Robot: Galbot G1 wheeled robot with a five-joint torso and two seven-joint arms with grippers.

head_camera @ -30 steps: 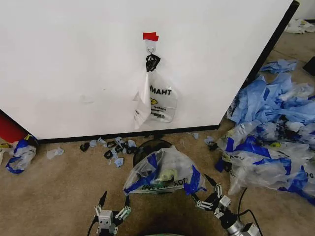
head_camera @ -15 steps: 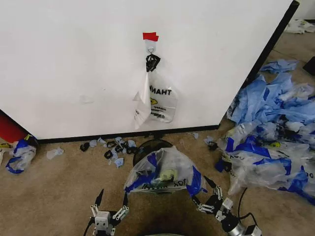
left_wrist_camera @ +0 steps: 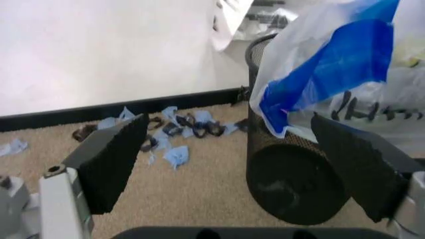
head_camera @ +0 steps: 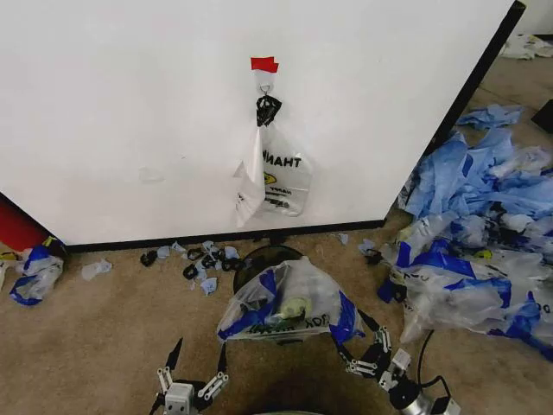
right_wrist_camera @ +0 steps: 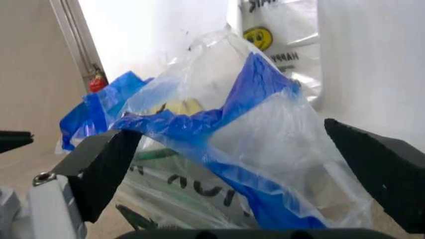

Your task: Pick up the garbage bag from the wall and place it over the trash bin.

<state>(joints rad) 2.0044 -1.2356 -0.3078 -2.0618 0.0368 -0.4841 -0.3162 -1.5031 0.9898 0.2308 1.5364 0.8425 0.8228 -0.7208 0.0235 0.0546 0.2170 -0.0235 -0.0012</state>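
Bin: round black mesh trash bin (head_camera: 259, 257) before the white wall (head_camera: 130, 112).
Bag: crinkly see-through blue-handled garbage bag (head_camera: 289, 303) draped on the bin.
Heap: piled blue and clear bags (head_camera: 484, 242) to the right.

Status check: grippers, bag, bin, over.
Left gripper open, low, left of bin. Right gripper open beside bag. Garbage bag draped over trash bin. Lettered bag hangs on wall.

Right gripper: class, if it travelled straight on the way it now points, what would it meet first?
Most likely the garbage bag draped over the trash bin. The open right gripper points straight at its crinkled blue and clear plastic, though the gap is hard to judge.
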